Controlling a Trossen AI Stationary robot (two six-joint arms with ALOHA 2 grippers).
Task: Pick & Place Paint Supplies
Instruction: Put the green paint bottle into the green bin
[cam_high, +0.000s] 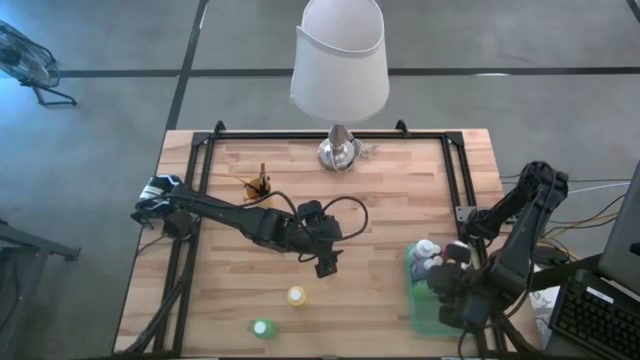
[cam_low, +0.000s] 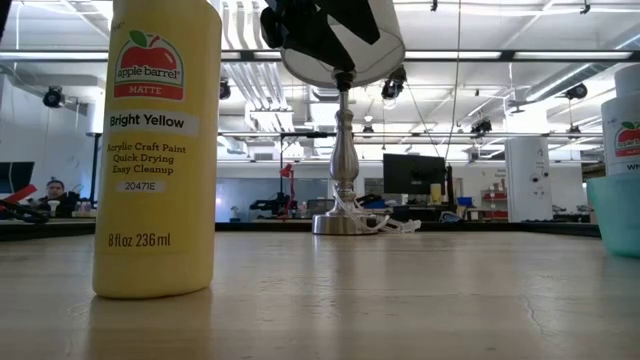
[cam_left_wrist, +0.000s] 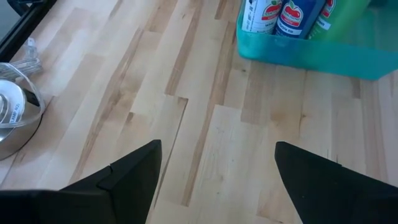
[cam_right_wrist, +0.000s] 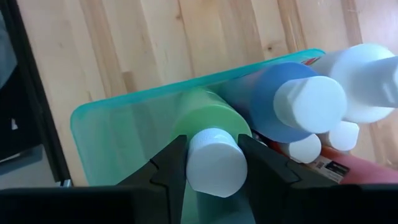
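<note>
A yellow paint bottle (cam_high: 296, 295) (cam_low: 155, 150) and a green one (cam_high: 262, 327) stand upright on their bases near the table's near edge. Thin brushes (cam_high: 258, 185) stand in a small cup on the table's left side. My left gripper (cam_high: 327, 265) (cam_left_wrist: 217, 146) hangs open above bare wood at the table's middle, just beyond the yellow bottle. My right gripper (cam_high: 447, 290) (cam_right_wrist: 212, 146) is over the green tray (cam_high: 418, 300) (cam_right_wrist: 124, 102), shut on a green bottle (cam_right_wrist: 208, 118). Blue (cam_right_wrist: 280, 102), white and red bottles stand beside it in the tray. My right gripper pinches the white cap (cam_right_wrist: 199, 155) of the green bottle between its two fingers (cam_right_wrist: 171, 165), one on each side. It comes from above, pointing down. The bottle stands upright near the middle of the tray's length; its base is hidden below.
A tall lamp with a white shade (cam_high: 340, 70) stands on a metal base (cam_high: 338, 152) (cam_low: 340, 222) at the far middle, its cord beside it. A black frame (cam_high: 200, 150) edges the table. Bare wood (cam_left_wrist: 205, 106) lies between my left gripper and the tray.
</note>
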